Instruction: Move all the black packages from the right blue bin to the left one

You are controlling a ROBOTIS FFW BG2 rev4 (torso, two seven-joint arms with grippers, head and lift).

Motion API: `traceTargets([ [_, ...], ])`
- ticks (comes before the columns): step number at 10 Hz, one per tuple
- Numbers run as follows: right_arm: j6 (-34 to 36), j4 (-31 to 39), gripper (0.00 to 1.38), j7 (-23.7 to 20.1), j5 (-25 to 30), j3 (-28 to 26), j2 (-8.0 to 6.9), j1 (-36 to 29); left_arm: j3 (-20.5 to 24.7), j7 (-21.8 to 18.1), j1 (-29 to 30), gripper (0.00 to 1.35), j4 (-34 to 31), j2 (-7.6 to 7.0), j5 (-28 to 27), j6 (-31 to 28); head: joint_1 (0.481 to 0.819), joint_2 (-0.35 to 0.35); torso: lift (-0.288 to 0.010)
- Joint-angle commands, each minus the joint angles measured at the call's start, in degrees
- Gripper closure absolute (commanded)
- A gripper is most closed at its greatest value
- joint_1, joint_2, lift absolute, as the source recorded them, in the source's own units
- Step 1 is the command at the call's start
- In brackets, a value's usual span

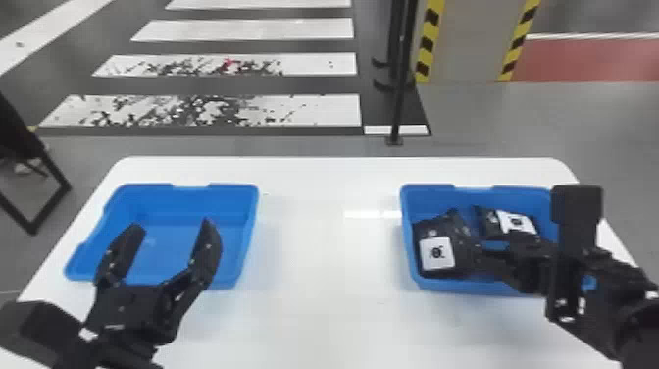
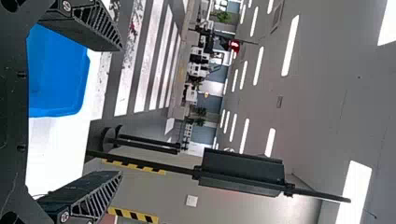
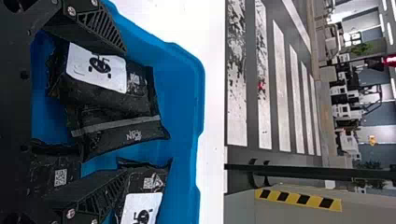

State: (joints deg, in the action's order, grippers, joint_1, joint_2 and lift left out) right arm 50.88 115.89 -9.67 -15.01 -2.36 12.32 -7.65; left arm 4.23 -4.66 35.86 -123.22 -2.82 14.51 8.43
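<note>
Head view: right arm (image 1: 578,265) partly hides right blue bin (image 1: 426,196).

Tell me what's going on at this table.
A two-armed robot is on a job of moving black packages from the right blue bin to the left one. Its right pincer is down at the right bin, fingers apart above the packages, seemingly not clamped on any. The left pincer waits open by the left bin. All packages in view lie in the right bin.
</note>
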Motion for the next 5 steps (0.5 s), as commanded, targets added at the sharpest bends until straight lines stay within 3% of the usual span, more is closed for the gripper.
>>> traceTargets([
  [1, -0.8, -4.9, 0.13, -1.1, 0.0, 0.4, 0.16, 2.6, -0.1, -0.1, 0.0, 0.09, 0.2, -0.08, 0.1, 0.0, 0.695, 0.036, -0.14],
  [5, -1.4, -8.8, 0.22, -2.1, -2.8, 2.7, 0.43, 5.0, -0.3, -0.3, -0.1, 0.09, 0.7, -0.25, 0.1, 0.4, 0.695, 0.046, -0.14],
])
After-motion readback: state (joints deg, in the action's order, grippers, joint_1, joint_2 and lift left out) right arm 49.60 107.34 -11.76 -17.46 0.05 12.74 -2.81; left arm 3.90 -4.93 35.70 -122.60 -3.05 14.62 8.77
